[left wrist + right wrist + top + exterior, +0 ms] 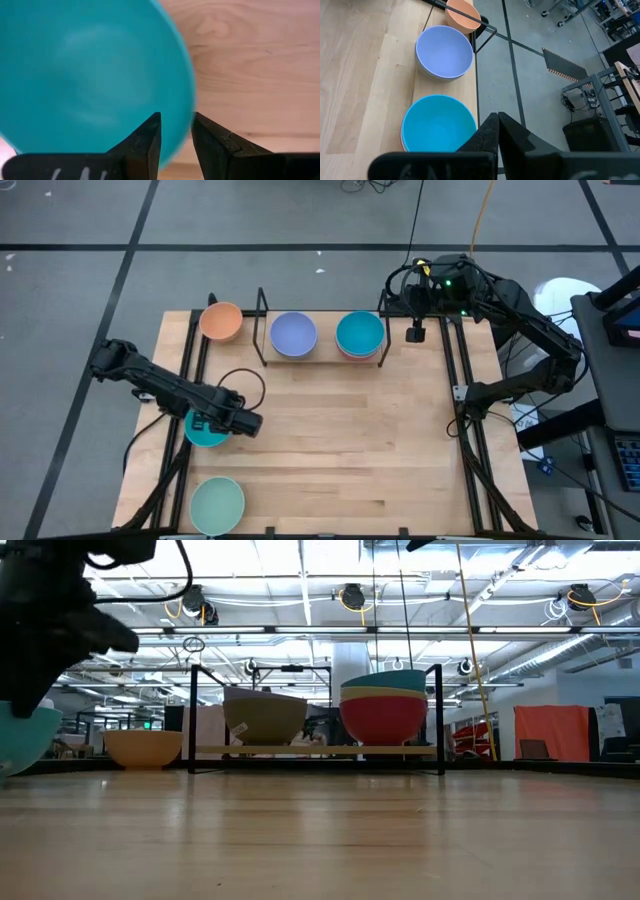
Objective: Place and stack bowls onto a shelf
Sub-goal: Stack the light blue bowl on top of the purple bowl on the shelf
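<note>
The left end effector [175,142] sits over the bench's [340,430] left side, its fingers nearly closed astride the rim of a teal bowl [207,432], one finger inside and one outside. The bowl looks light, rigid and smooth-walled, so a rim pinch seems the natural hold, though a glossy wall could let it swivel or slip. On the shelf [320,358] at the far edge stand a lavender bowl [293,334] topping an olive-grey one [265,718], and beside them a second teal bowl [359,333] stacked on cream and magenta ones. An orange bowl [221,321] waits just left of the shelf, and a mint bowl [217,504] lies at the near left edge. The shelf's black wire uprights [262,325] are what a carried bowl might clip. The right end effector [497,131], fingers together and empty, hovers near the shelf's right end.
</note>
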`<act>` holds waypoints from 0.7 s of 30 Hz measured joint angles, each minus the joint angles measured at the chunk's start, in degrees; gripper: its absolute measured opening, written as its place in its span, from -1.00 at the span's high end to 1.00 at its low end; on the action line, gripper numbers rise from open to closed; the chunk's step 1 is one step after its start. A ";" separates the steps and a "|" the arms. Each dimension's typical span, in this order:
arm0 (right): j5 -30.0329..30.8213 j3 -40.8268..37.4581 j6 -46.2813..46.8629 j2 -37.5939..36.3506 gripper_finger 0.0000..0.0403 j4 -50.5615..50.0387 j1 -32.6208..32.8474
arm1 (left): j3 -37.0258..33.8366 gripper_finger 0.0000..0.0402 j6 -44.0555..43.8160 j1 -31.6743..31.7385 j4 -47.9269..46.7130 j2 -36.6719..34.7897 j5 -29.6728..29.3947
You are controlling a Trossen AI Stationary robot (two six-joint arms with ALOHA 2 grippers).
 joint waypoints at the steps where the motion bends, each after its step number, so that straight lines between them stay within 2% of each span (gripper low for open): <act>1: 0.00 0.00 0.00 0.00 1.00 0.00 0.00 | -0.68 0.44 -0.04 0.00 0.39 0.00 0.00; 10: 0.00 0.00 0.00 0.00 1.00 0.00 0.00 | -3.47 0.46 1.49 0.00 1.13 0.00 0.00; 12: 0.00 0.00 0.00 0.00 1.00 0.00 0.00 | -3.82 0.56 1.56 0.00 1.33 0.00 0.00; 16: 0.00 0.00 0.02 0.00 1.00 0.01 0.01 | -4.66 0.91 2.60 0.00 2.68 0.00 -0.52; 21: 0.00 0.00 0.03 0.00 1.00 0.02 0.00 | -4.45 0.95 5.09 0.10 2.82 0.00 -0.53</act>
